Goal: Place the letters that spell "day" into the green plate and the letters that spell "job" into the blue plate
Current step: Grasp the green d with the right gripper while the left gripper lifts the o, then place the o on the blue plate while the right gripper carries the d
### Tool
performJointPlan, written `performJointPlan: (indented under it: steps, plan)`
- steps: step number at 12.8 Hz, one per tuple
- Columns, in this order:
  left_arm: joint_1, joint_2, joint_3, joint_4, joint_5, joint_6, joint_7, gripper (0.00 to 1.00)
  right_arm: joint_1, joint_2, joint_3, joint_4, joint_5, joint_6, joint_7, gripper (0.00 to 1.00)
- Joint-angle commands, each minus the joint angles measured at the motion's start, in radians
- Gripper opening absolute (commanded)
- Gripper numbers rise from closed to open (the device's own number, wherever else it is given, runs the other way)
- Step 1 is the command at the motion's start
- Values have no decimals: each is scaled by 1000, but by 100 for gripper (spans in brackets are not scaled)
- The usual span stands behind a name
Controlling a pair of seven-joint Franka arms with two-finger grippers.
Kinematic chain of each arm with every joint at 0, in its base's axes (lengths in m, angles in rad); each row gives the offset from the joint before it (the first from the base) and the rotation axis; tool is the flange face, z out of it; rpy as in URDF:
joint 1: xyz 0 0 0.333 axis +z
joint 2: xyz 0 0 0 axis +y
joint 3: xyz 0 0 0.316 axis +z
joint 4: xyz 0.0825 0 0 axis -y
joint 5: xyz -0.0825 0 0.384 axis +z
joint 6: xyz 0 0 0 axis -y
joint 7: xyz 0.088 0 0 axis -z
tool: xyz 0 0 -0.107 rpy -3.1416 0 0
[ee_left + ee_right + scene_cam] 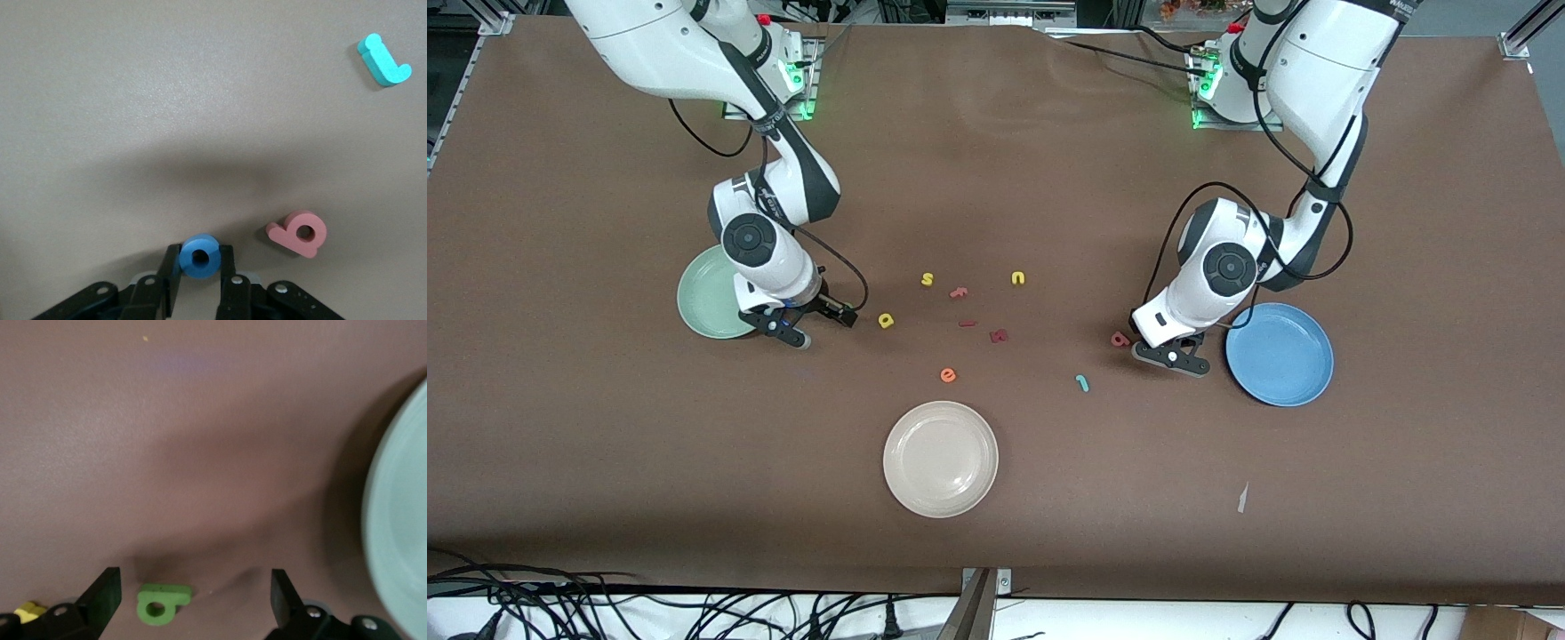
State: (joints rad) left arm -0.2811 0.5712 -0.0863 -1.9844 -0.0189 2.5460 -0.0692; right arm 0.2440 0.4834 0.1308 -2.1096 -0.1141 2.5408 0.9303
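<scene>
My left gripper (200, 255) is shut on the blue ring "o" (199, 256), low over the table beside the blue plate (1280, 356). The salmon-pink letter (300, 233) lies close by, and the teal "j" (382, 60) is farther off. In the front view the left gripper (1174, 356) hides the "o", with the pink letter (1120, 339) and the "j" (1082, 383) beside it. My right gripper (193, 579) stands open around the green letter (160, 603), which lies flat on the table next to the green plate (400, 540). The yellow round-bowled letter (886, 320) lies near the right gripper (784, 327).
A cream plate (941, 459) sits near the front camera. Mid-table lie a yellow "s" (927, 279), a yellow "u" (1018, 278), dark red letters (999, 336) and an orange "e" (948, 375). A small white scrap (1242, 498) lies nearer the camera than the blue plate.
</scene>
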Motion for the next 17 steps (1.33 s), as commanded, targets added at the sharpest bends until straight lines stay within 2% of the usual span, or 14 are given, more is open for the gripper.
performJointPlan:
  steps: [1, 3, 6, 9, 10, 11, 12, 13, 14, 16, 17]
  plan:
    - [16, -28, 3, 2, 20, -3, -6, 12, 17, 6, 9, 11, 14, -1, 47, 99]
    - [83, -80, 2, -2, 22, -16, 12, 12, 20, 11, 9, 11, 14, -1, 45, 96]
    - [170, -151, 2, -16, 22, -104, 89, 12, 28, 15, 9, 10, 14, 0, 45, 80]
    - [258, -201, 2, -71, 22, -136, 213, 12, 29, 24, 9, 10, 13, -1, 36, 53]
    - [281, -202, 3, -79, 22, -136, 254, 12, 29, 24, 9, 8, 13, -1, 36, 42]
    - [295, -200, 2, -79, 22, -136, 279, 14, 29, 24, 9, 8, 11, -1, 28, 26]
    - [295, -197, 3, -79, 22, -135, 278, 24, 29, 24, 9, 10, 11, -2, 27, 14]
    - [295, -194, 2, -76, 20, -135, 275, 37, 29, 21, 7, 13, 8, -7, 24, 11]
    - [292, -189, 2, -74, 20, -130, 270, 45, 29, 14, 7, 17, 8, -10, 7, 10]
    - [283, -179, 2, -65, 19, -125, 264, 56, 28, -17, 4, 19, 10, -37, -63, 10]
    - [271, -175, 0, -62, 10, -124, 263, 58, 25, -34, 0, 29, 10, -75, -91, 10]
